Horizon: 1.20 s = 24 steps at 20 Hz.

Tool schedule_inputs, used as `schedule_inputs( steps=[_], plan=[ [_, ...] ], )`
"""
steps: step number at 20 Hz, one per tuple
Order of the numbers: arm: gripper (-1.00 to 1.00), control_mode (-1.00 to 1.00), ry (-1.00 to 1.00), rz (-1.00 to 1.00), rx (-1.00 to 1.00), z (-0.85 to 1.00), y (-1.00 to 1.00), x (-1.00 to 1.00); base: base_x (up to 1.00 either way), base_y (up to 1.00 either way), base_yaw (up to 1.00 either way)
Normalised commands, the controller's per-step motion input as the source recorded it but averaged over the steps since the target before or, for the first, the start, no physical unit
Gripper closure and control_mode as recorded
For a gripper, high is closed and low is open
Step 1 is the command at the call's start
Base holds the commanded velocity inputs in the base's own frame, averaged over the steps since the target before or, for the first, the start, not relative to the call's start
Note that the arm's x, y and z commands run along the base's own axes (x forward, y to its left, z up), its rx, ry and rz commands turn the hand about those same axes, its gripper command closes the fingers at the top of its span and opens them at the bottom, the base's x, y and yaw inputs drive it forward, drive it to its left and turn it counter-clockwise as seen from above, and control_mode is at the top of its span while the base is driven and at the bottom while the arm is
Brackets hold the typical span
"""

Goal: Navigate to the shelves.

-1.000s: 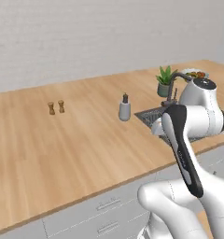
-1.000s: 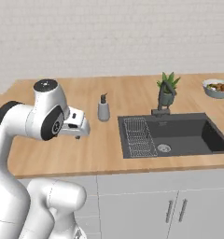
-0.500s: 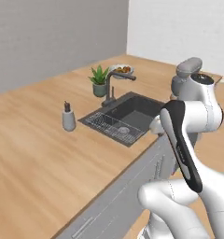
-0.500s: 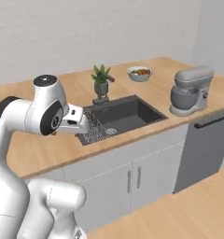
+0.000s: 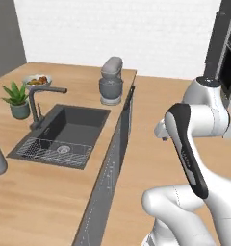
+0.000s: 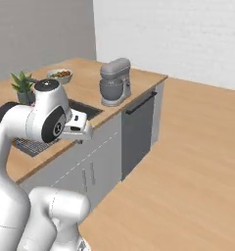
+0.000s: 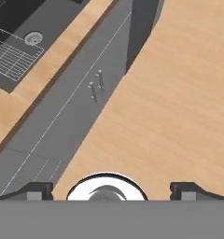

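Hand view looks down past the empty claw (image 7: 112,190), fingers spread wide and tucked over the floor, presumably for driving, beside the counter (image 5: 50,202) with its sink (image 5: 64,129) and stand mixer (image 6: 114,81); no shelves appear in any view.

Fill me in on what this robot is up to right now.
The robot is driving through the kitchen and handling nothing. Its gripper is open and empty, pointing down at the wooden floor beside the grey cabinets. On the counter sit a sink, a stand mixer, a potted plant and a bowl of food. No white wall shelf shows in any view, so the shelves are not yet in sight.
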Motion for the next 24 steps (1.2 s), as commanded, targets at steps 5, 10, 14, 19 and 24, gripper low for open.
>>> schedule_inputs(
  steps=[5,10,14,19,24],
  plan=[
    [-1.00,1.00,0.00,0.00,0.00,0.00,0.00,0.00,0.07,-0.05,-0.75],
    [-1.00,1.00,0.00,0.00,0.00,0.00,0.00,0.00,0.05,0.00,-0.71],
    [-1.00,1.00,0.00,0.00,0.00,0.00,0.00,0.00,0.04,-0.11,-0.74],
    [-1.00,1.00,0.00,0.00,0.00,0.00,0.00,0.00,0.14,-0.33,-0.73],
    [-1.00,1.00,0.00,0.00,0.00,0.00,0.00,0.00,0.21,-0.46,-0.70]
  ],
)
